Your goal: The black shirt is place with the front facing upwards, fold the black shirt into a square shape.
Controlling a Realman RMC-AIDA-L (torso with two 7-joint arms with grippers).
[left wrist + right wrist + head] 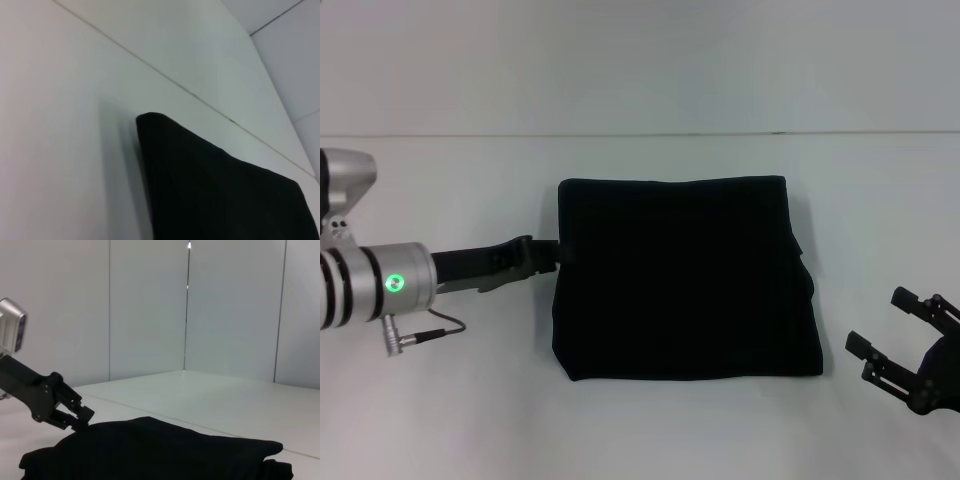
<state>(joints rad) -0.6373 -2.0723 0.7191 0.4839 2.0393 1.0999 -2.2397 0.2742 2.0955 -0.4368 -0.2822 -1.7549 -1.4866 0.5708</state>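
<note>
Black shirt [685, 278] lay mid-table, already folded into near-square; left gripper [548, 253] sat at its left edge, fingers pressed together, apparently pinching hem; right gripper [905, 345] hung spread, apart; final step judged; next: release, retreat.

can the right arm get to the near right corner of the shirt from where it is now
Probably yes. The right pincer hovers open over the bare table just beside the folded black shirt, with nothing between them. The left pincer is at the opposite edge, out of the way.
</note>
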